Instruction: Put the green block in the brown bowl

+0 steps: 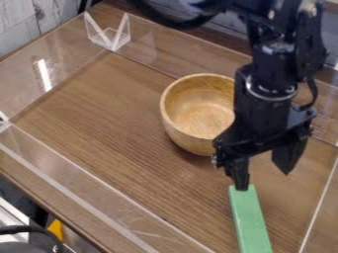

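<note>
The green block (248,223) is a flat, long green slab lying on the wooden table near the front right, its far end just under my gripper. My black gripper (263,168) points straight down over that far end, its two fingers (239,171) spread open with nothing between them. The brown bowl (203,113) is a round, light wooden bowl standing upright behind and left of the gripper, and nothing lies in it. The arm hides part of the bowl's right rim.
Low clear plastic walls (79,203) run around the wooden table top (106,119). A clear folded plastic stand (107,32) sits at the back left. The table's front edge drops off at the lower left.
</note>
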You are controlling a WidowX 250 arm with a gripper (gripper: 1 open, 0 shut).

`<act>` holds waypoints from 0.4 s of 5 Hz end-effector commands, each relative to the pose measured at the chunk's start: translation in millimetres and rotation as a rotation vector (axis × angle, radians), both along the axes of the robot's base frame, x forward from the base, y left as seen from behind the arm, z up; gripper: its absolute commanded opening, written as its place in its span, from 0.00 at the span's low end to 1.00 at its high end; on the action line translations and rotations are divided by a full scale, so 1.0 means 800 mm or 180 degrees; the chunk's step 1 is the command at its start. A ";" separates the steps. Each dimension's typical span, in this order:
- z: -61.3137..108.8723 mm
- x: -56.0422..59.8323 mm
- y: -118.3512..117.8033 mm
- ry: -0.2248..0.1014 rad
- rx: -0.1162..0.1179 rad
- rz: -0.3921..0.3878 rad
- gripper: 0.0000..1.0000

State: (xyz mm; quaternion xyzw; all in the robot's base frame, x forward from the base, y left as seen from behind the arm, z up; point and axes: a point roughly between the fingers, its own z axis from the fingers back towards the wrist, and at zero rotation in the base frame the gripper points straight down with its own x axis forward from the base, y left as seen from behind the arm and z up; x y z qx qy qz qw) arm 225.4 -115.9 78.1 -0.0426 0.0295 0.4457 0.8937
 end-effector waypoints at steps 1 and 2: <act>-0.002 0.001 -0.006 -0.0074 -0.0029 -0.0009 1.00; -0.012 0.000 -0.008 -0.0067 -0.0008 -0.0007 1.00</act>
